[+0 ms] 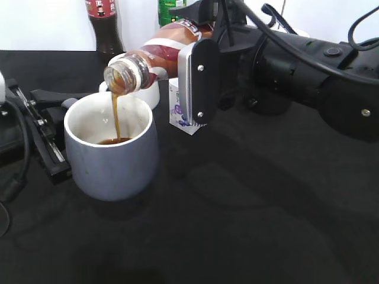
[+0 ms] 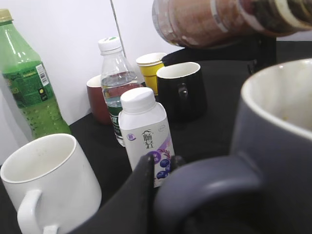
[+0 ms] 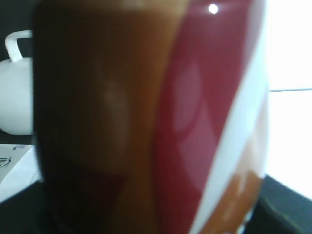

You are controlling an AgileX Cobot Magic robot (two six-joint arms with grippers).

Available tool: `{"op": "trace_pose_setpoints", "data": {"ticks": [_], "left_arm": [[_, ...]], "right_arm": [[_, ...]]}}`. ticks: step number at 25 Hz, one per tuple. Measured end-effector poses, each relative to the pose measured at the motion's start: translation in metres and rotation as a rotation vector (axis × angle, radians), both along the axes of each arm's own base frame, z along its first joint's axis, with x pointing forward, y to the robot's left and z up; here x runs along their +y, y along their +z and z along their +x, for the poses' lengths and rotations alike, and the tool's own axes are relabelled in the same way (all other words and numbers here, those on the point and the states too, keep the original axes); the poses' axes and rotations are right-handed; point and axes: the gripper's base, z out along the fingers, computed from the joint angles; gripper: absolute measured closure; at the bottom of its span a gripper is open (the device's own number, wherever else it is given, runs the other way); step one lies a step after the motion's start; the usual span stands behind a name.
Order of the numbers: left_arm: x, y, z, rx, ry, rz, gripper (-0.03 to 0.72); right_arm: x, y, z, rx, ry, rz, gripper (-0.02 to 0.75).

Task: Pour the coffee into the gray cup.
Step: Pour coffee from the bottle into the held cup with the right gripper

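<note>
The coffee bottle [image 1: 157, 56] is tilted mouth-down to the left, and a thin brown stream falls from it into the gray cup [image 1: 112, 160]. A pool of coffee lies in the cup's bottom. My right gripper [image 1: 198, 80] is shut on the bottle's body. The bottle's red-and-white label fills the right wrist view [image 3: 146, 117], and its neck shows at the top of the left wrist view [image 2: 219, 19]. My left gripper [image 2: 163, 163] is shut on the loop handle of the gray cup [image 2: 273, 126], at the cup's left in the exterior view [image 1: 50, 136].
Behind the cup stand a yogurt bottle [image 2: 146, 136], a white mug [image 2: 44, 180], a water bottle [image 2: 117, 83], a green bottle [image 2: 29, 83], a black mug [image 2: 183, 87], a yellow cup [image 2: 151, 66] and a cola bottle [image 1: 105, 26]. The tabletop is black.
</note>
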Motion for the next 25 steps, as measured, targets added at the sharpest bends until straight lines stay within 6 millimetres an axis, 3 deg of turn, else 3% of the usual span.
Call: {"op": "trace_pose_setpoints", "data": {"ticks": [25], "left_arm": [[0.0, 0.0, 0.0, -0.001, 0.0, 0.001, 0.624]], "right_arm": [[0.0, 0.0, 0.0, -0.029, 0.004, -0.029, 0.209]]}}
